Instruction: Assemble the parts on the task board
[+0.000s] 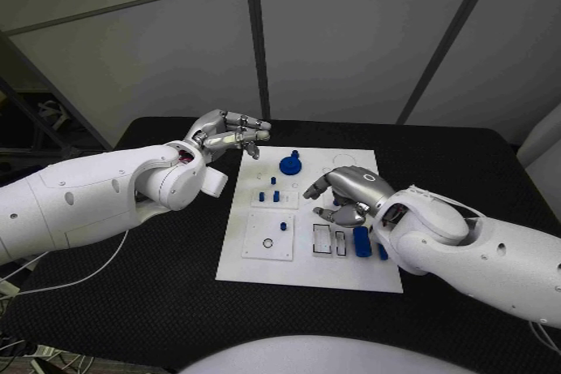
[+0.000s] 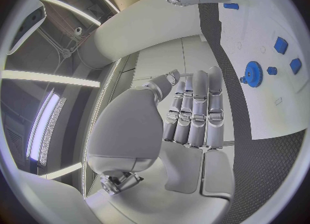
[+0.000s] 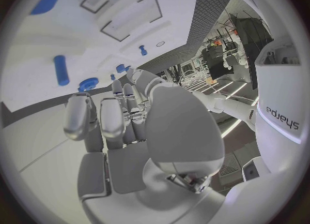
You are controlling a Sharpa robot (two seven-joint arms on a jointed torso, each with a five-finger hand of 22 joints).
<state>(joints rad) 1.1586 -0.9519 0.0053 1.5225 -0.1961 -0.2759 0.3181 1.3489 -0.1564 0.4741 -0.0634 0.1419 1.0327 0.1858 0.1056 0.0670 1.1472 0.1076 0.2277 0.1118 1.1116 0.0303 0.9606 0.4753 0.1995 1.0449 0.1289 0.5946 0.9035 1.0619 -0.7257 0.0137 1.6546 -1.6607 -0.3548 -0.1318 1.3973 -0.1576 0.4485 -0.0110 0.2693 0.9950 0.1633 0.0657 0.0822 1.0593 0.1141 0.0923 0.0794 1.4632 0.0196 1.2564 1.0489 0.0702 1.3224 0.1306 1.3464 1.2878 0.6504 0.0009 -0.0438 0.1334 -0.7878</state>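
- The task board (image 1: pixel 306 264), a white plate, lies in the middle of the black desk (image 1: pixel 140 309), its long side running away from the robot.
- The left hand (image 1: pixel 228 134) hovers over the desk just beside the board's far left corner. Its fingers (image 2: pixel 197 107) lie straight and close together, and it holds nothing; in the left wrist view the palm faces the camera with nothing in it.
- The right hand (image 1: pixel 343 197) hangs above the middle of the board, on its right half. Its fingers (image 3: pixel 97 120) are curled downward toward the plate; the right wrist view shows nothing between them, so the hand grips nothing.
- A blue gear (image 1: pixel 291 163) stands near the board's far edge, between the two hands; the left wrist view shows it as a toothed blue wheel (image 2: pixel 253 73).
- Small blue pegs (image 1: pixel 274 196) stand in a raised white block just left of the right hand.
- A single blue peg (image 1: pixel 285 226) stands in a second white block nearer the robot.
- Two dark-outlined rectangular slots (image 1: pixel 330 239) sit beside that block.
- Two long blue bars (image 1: pixel 364 242) lie at the board's right edge, just below the right wrist.
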